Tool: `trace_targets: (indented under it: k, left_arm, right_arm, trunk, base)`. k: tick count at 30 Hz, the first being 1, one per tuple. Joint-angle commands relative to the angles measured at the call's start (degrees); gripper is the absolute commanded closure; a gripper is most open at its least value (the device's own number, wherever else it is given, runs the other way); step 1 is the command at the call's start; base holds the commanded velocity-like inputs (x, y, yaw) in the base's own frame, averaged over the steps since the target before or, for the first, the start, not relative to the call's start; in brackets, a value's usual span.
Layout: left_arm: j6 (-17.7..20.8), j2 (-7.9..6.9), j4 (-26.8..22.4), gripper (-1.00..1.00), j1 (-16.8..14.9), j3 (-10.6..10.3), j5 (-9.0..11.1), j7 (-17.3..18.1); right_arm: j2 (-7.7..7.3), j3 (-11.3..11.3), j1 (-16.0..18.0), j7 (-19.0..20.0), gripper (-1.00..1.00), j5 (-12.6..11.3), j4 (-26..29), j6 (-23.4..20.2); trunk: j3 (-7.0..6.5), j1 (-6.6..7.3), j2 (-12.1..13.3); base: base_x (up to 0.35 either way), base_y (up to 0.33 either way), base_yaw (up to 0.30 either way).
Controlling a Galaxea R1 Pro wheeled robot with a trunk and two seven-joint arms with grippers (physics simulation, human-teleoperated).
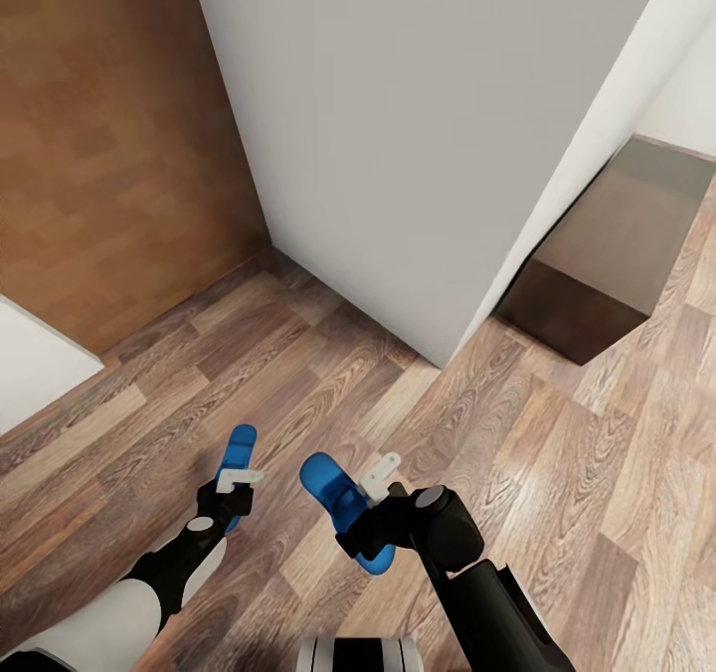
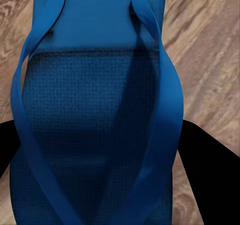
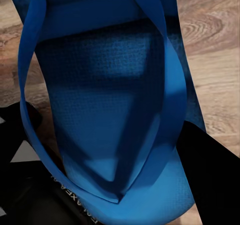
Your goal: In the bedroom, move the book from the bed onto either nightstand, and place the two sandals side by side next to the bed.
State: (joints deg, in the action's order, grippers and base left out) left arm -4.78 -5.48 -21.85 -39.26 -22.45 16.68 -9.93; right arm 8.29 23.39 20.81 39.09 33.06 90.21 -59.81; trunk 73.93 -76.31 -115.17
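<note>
Two sandals carried, one clamped in each claw: left claw (image 1: 235, 488), right claw (image 1: 370, 501), above wood floor (image 1: 557, 453). Transit step; next, find the bed, set them side by side.

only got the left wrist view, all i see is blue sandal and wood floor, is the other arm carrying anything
Observer: Yes, the right hand is shut on the second sandal, shown in the head view.
Operator: what's ahead of us
Observer: A grey-white wall corner juts out straight ahead.
Operator: any furniture close
Observer: A long dark brown cabinet stands against that wall, off to the right.
Operator: is my sandal off the floor
Observer: Yes, the left hand carries the left sandal above the wooden floor.
</note>
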Motion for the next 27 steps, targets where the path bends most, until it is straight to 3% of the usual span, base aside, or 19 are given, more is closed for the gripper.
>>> trace_targets:
  k: [1, 27]
  left_arm:
    - [-0.19, -0.05, 0.0, 1.0, -0.03, -0.49, 0.55, -0.35]
    - [-0.2, -0.02, 0.14, 1.0, -0.03, -0.51, 0.48, -0.35]
  right_arm:
    - [0.0, -0.06, 0.04, 0.55, 1.0, 0.61, 0.05, -0.19]
    - [0.01, 0.1, 0.02, 0.47, 1.0, 0.81, 0.05, -0.19]
  trunk:
    - [-0.15, 0.23, 0.4]
    - [-4.82, 5.94, 10.83]
  base:
    - [0.0, 0.0, 0.0]
    - [0.0, 0.0, 0.0]
